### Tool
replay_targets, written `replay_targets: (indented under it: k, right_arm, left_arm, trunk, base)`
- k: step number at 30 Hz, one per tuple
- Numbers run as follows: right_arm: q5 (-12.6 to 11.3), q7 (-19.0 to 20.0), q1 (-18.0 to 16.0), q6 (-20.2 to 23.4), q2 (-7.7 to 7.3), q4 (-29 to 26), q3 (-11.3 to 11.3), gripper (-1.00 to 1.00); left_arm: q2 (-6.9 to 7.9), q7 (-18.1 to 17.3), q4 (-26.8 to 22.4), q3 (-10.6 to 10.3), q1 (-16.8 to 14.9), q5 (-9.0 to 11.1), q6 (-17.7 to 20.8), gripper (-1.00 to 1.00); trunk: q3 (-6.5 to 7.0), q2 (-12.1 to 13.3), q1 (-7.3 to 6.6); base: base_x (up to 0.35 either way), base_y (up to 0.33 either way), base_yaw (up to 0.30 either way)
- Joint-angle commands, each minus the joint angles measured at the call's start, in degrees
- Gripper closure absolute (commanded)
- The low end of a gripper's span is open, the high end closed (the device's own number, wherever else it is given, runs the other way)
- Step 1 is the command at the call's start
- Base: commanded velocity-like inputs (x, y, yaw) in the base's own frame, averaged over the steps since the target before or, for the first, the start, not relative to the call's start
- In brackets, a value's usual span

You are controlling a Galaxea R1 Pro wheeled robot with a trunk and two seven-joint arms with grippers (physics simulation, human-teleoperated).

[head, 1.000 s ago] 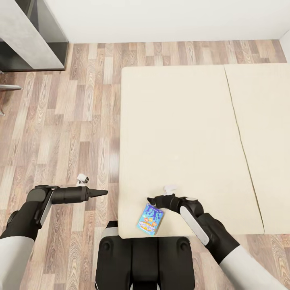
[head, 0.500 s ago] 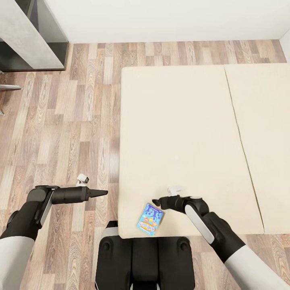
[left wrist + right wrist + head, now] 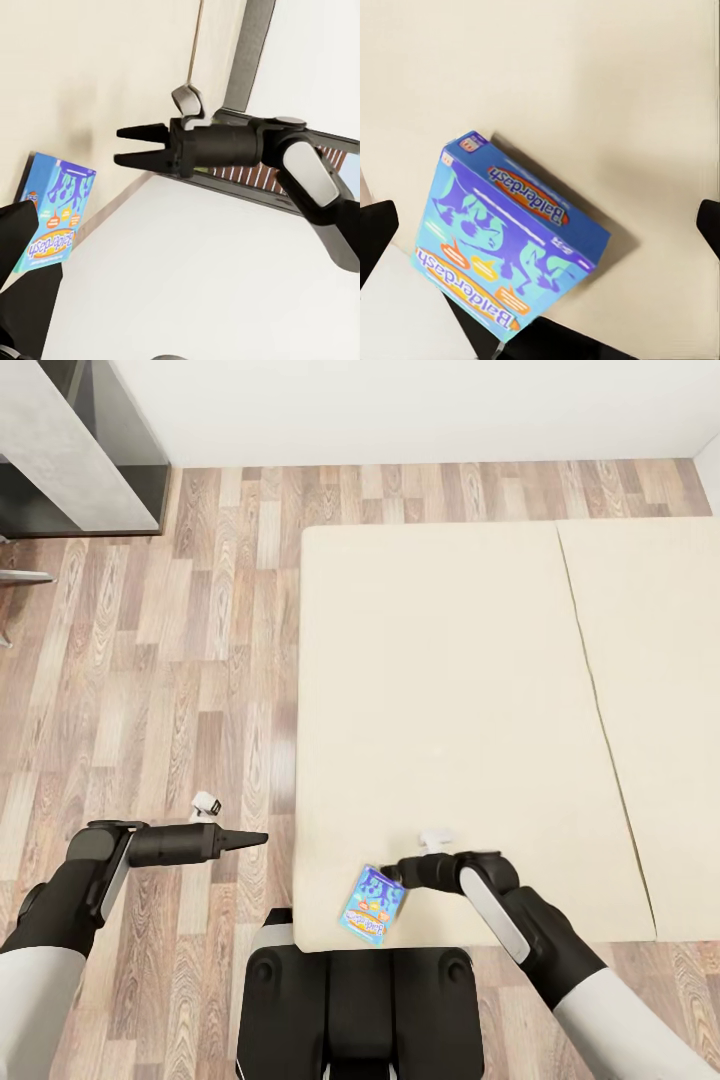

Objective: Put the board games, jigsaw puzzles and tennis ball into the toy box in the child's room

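Head view: right gripper (image 3: 388, 877) beside board game (image 3: 372, 903) on bed (image 3: 450, 690).

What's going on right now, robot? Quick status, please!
Right claw open, beside blue board game, not gripping. Game lies flat at bed edge. Left claw over floor, state unclear. Nothing in the way.

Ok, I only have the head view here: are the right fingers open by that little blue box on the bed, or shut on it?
Observer: Open. The left wrist view shows the right gripper side-on, its two fingers apart with nothing between them.
Operator: Which game is it?
Observer: The right wrist view reads the board game lid: "Balderdash", printed twice.
Operator: Is it lined up?
Observer: Roughly. In that view the box lies ahead between both fingers, set at a slant.
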Motion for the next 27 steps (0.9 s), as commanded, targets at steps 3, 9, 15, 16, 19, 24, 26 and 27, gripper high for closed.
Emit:
replay_targets:
  k: [3, 9, 15, 16, 19, 24, 26, 27]
  right_arm:
    - [0.05, 0.12, -0.02, 0.24, 0.04, 1.02, -0.16, -1.00]
    - [0.01, 0.16, -0.03, 0.26, 0.34, 3.07, -0.25, -1.00]
    - [-0.61, 0.22, -0.06, 0.27, 2.85, 8.27, -1.84, -1.00]
    - [-0.67, 0.23, -0.08, 0.25, 3.32, 9.20, -2.16, -1.00]
    - [-0.77, 0.24, -0.10, 0.21, 5.03, 12.35, -3.31, -1.00]
    - [-0.77, 0.25, -0.12, 0.05, 6.13, 14.18, -4.28, -1.00]
    - [-0.76, 0.26, -0.12, -0.11, 6.33, 14.51, -4.46, -1.00]
    - [-0.76, 0.26, -0.12, -0.17, 6.39, 14.58, -4.50, -1.00]
  left_arm:
    - [0.00, -0.30, -0.03, 0.02, -0.01, -0.22, 0.59, -1.00]
    - [0.00, -0.30, -0.03, 0.07, -0.01, -0.20, 0.60, -1.00]
    - [0.00, -0.30, -0.03, 0.10, -0.01, -0.21, 0.61, -1.00]
    - [0.00, -0.30, -0.03, 0.10, -0.01, -0.21, 0.60, -1.00]
    - [0.00, -0.30, -0.03, 0.11, -0.01, -0.19, 0.59, -1.00]
    - [0.00, -0.30, -0.03, 0.11, -0.01, -0.18, 0.61, -1.00]
    - [0.00, -0.30, -0.03, 0.11, -0.01, -0.18, 0.59, -1.00]
    - [0.00, -0.30, -0.03, 0.11, -0.01, -0.19, 0.59, -1.00]
  trunk:
    - [-0.06, -0.09, 0.03]
    - [-0.06, -0.09, 0.03]
    - [-0.06, -0.09, 0.03]
    - [-0.06, -0.09, 0.03]
    - [-0.06, -0.09, 0.03]
    - [-0.06, -0.09, 0.03]
    - [-0.06, -0.09, 0.03]
    - [-0.06, -0.09, 0.03]
  base:
    - [0.000, 0.000, 0.000]
    - [0.000, 0.000, 0.000]
    - [0.000, 0.000, 0.000]
    - [0.000, 0.000, 0.000]
    - [0.000, 0.000, 0.000]
    - [0.000, 0.000, 0.000]
    - [0.000, 0.000, 0.000]
    - [0.000, 0.000, 0.000]
